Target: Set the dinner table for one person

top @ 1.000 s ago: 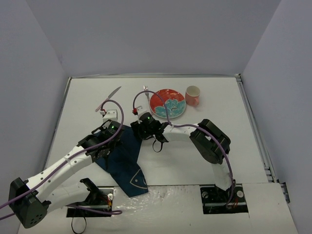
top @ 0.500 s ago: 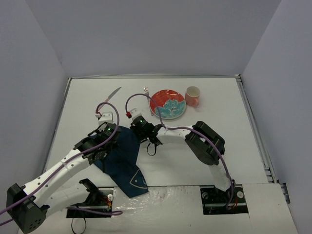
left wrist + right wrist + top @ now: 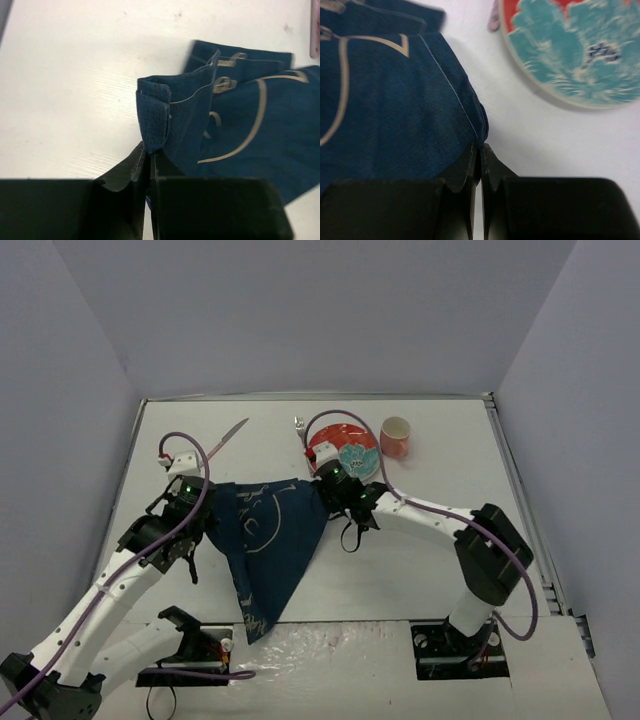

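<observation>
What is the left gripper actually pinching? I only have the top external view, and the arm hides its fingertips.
Observer: The left wrist view shows the left gripper shut on a folded, hemmed corner of the navy placemat, which stands up above the jaws.
Operator: And the right one?
Observer: In the right wrist view the right gripper is shut on the placemat's edge, with the cloth spreading to the left of the view.
Operator: Does the cloth touch the plate there?
Observer: No. The red and teal plate lies apart from it, with a strip of bare white table between them.
</observation>
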Tool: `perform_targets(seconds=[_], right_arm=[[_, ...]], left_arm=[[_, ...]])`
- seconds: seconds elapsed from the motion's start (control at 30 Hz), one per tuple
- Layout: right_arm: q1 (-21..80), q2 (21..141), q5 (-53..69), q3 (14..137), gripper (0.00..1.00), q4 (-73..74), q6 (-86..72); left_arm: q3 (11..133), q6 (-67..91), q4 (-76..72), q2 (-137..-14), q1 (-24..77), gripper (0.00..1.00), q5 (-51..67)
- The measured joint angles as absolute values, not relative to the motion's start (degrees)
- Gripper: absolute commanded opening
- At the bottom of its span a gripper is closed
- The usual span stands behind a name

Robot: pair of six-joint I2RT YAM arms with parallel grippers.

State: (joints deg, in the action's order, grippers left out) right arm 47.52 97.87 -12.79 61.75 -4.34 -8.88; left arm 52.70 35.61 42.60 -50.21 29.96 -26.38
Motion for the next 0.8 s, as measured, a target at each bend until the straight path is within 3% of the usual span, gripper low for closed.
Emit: perform_targets(seconds=[0.23,0.8], right_arm=[[44.8,84.4,-14.2,58.1,0.0,-1.8,-9.5],[50.3,71.1,-14.1,47.4,0.0,7.3,-21.2]], left_arm=[[55.7,31.5,43.9,-52.0,22.9,0.0,-26.4],[64.2,19.8,36.3,-66.7,8.5,0.0,-22.7]])
